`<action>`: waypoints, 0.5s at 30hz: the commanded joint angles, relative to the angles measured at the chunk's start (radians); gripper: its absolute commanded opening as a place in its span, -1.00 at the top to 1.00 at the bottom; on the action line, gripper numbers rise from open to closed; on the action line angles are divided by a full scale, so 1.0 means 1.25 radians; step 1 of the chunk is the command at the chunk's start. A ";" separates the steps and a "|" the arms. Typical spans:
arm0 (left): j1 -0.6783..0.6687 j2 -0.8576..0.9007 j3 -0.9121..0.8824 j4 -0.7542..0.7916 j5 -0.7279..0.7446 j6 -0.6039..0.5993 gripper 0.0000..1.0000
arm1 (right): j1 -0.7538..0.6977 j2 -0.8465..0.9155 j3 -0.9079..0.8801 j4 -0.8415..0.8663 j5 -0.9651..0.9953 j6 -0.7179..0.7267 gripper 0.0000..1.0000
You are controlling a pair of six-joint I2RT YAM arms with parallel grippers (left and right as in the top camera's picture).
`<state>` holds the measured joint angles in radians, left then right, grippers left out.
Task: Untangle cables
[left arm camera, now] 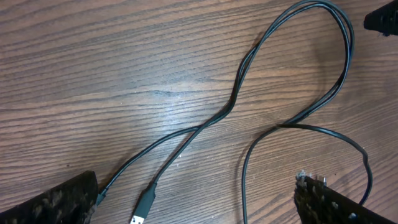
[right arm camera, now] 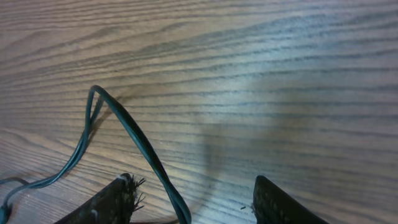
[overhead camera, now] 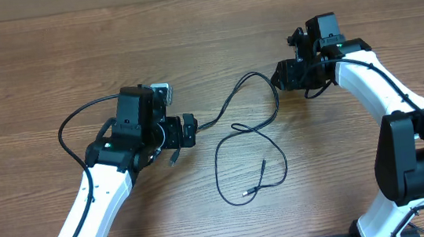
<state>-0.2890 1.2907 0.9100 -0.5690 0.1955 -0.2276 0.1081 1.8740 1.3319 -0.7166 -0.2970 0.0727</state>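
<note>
Cables [right arm camera: 134, 138] between my parted fingers
My right gripper [right arm camera: 196, 199] stands partly open, clamping nothing, with the cables rising between its fingers. My left gripper [left arm camera: 196, 194] gapes wide and empty, a silver-tipped plug [left arm camera: 144, 206] lying between its fingers.

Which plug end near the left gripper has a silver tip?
The flat USB-style plug, lying between the left gripper fingers. The neighbouring cable end, close against one finger, is thinner and shows only black.

Brown wood-grain table [overhead camera: 30, 43], soft sheen on top
</note>
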 commanded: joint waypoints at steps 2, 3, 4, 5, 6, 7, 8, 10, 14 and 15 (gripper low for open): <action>0.001 0.003 0.009 0.001 0.009 0.015 -1.00 | 0.003 -0.012 -0.036 0.054 -0.009 -0.034 -0.40; 0.001 0.003 0.009 0.001 0.009 0.014 -0.99 | 0.003 -0.012 -0.045 0.056 -0.009 -0.040 -0.42; 0.000 0.003 0.009 0.001 0.009 0.014 -1.00 | 0.003 -0.012 -0.052 0.053 -0.009 -0.043 -0.42; 0.000 0.003 0.009 0.001 0.009 0.014 -0.99 | 0.003 -0.012 -0.059 0.051 -0.008 -0.045 -0.42; 0.000 0.003 0.009 0.001 0.009 0.014 -0.99 | 0.003 -0.012 -0.068 0.053 -0.008 -0.045 -0.43; 0.000 0.003 0.009 0.001 0.009 0.015 -0.99 | 0.003 -0.012 -0.075 0.056 -0.002 -0.045 -0.43; 0.001 0.003 0.009 0.001 0.009 0.014 -0.99 | 0.003 -0.012 -0.083 0.066 0.010 -0.044 -0.43; 0.001 0.003 0.009 0.001 0.009 0.015 -0.99 | 0.003 -0.012 -0.100 0.088 0.028 -0.044 -0.43; 0.000 0.003 0.009 0.001 0.009 0.015 -0.99 | 0.003 -0.012 -0.122 0.138 0.037 -0.042 -0.38; 0.000 0.003 0.009 0.001 0.009 0.015 -0.99 | 0.003 -0.012 -0.122 0.143 0.037 -0.038 -0.35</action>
<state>-0.2890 1.2907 0.9104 -0.5690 0.1955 -0.2279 0.1081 1.8740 1.1877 -0.5571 -0.2691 0.0257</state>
